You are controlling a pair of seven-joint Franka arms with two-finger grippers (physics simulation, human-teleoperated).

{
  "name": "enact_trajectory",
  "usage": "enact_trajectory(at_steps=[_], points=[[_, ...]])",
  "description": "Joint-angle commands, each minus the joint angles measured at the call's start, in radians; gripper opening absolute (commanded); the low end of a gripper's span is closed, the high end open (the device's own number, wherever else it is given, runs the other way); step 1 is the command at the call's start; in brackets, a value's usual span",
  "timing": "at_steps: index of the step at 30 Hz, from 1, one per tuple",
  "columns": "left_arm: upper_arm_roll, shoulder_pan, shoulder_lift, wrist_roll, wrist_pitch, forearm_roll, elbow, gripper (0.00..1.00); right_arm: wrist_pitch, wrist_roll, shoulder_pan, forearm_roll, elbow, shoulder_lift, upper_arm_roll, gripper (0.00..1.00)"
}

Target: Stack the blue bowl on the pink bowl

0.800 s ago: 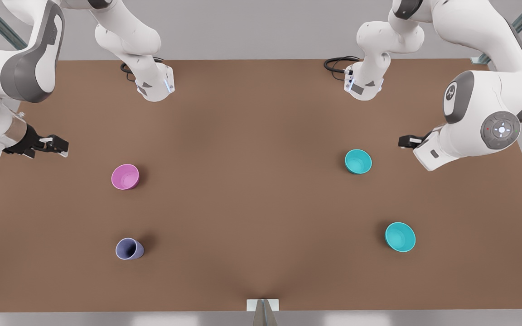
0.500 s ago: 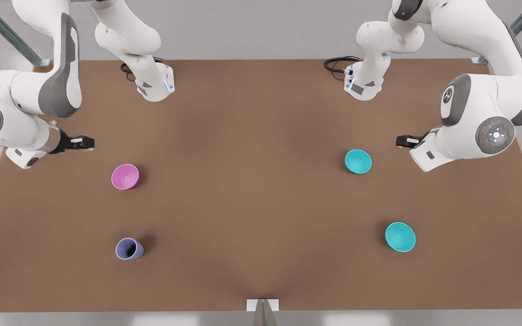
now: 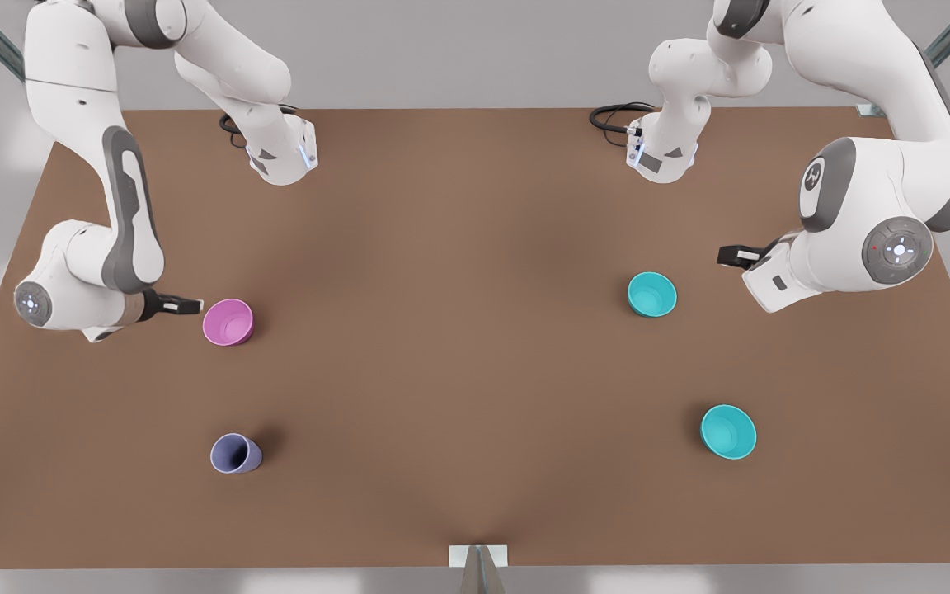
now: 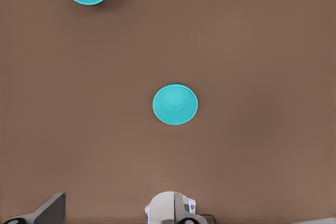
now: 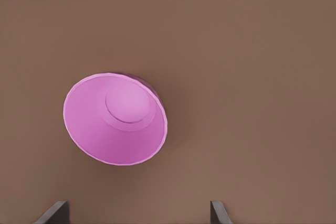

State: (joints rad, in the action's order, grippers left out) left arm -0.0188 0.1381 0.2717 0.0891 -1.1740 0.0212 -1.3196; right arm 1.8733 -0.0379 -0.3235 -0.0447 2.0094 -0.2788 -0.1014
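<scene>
Brown table (image 3: 475, 247) — carrying pink bowl (image 3: 228, 322); lavender cup (image 3: 235, 454); blue bowl (image 3: 651, 294); brighter turquoise bowl (image 3: 727, 431).

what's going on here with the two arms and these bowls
Nothing is held yet. The right gripper, open, hangs just beside the pink bowl on the front view's left. The left gripper is near the blue bowl on the front view's right. All the bowls sit apart on the table, so no stacking has begun. A second turquoise bowl and a lavender cup sit nearer the camera.
</scene>
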Motion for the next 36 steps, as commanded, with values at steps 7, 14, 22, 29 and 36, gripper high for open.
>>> enact_trajectory(at_steps=[7,14,22,29,36], points=[[0.0,0.0,0.006,0.008,0.008,0.0,-0.001,1.0,0.357,0.102,-0.006,-0.014,0.127,-0.026,0.0,1.0],[0.0,0.0,0.007,0.008,0.007,0.0,-0.001,1.0,0.495,0.084,-0.038,-0.015,0.19,-0.069,-0.001,1.0],[0.0,0.0,0.017,0.008,0.007,0.0,-0.004,1.0,0.504,0.098,-0.012,-0.021,0.193,-0.108,-0.006,1.0],[0.002,0.0,0.023,0.008,0.004,-0.001,-0.003,1.0,0.497,0.087,-0.014,-0.026,0.189,-0.123,-0.015,0.78],[0.002,0.0,0.023,0.012,0.0,-0.001,-0.003,1.0,0.382,0.087,-0.015,-0.027,0.123,-0.125,-0.015,0.26]])
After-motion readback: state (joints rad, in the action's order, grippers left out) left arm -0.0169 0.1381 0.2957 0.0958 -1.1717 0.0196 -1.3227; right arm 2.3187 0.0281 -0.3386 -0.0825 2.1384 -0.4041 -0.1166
